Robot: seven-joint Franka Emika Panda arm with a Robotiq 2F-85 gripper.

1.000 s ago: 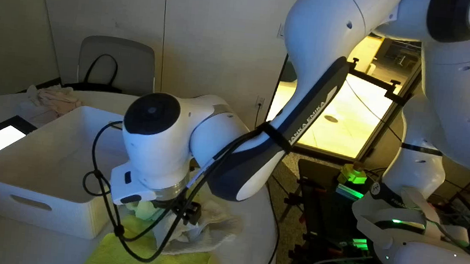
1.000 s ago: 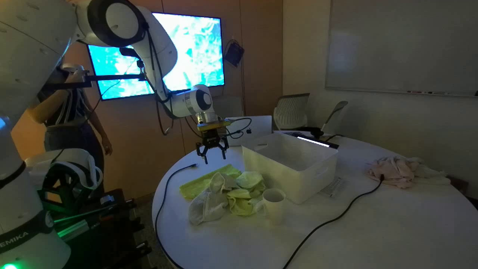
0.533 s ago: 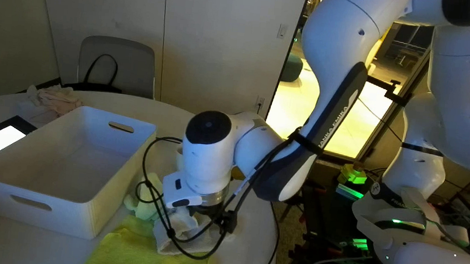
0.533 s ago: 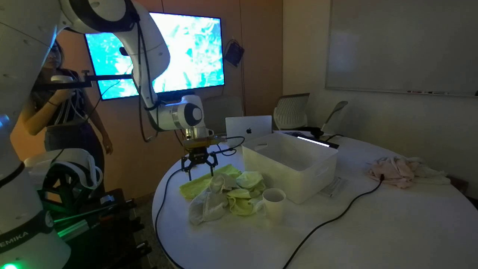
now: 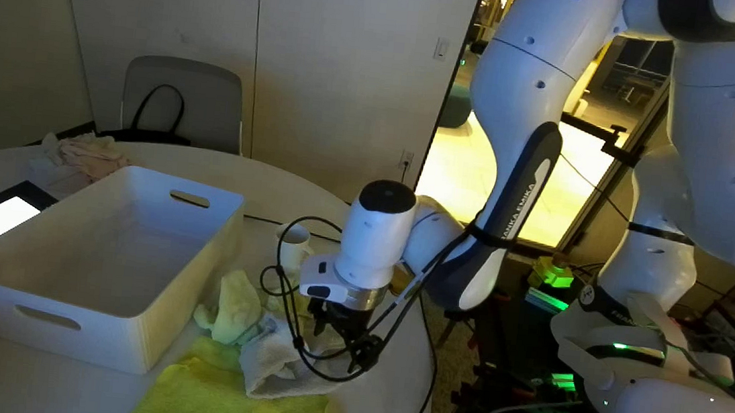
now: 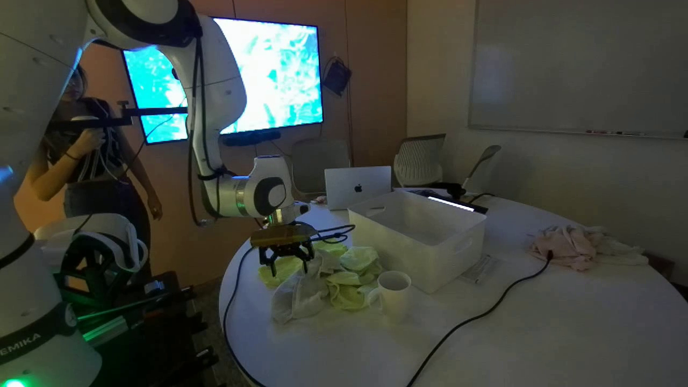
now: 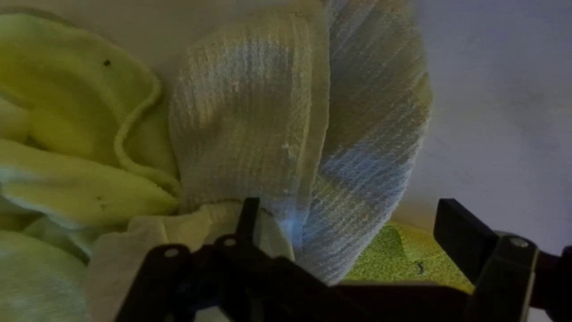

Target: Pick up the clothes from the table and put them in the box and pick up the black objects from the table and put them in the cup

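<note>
I had the pincer [image 7: 349,205] spread, gripping nothing, over the white cloth [image 7: 277,125] on the tabletop [image 6: 333,349], mostly at the pincer's eleven o'clock in the wrist view (touching or not, I couldn't tell). I judged the cloth-boxing step in hand: the next move called for lowering and pinching a fold, bound for the box [image 6: 395,250] near the pincer's three o'clock in an exterior view.

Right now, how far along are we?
Done: nothing visible; no cloth shows in the box. In hand: nothing; the gripper is open over the white cloth. Left, on the table: that cloth, the yellow-green cloths, probably the pink cloth; which black objects go in the cup is unclear.
</note>
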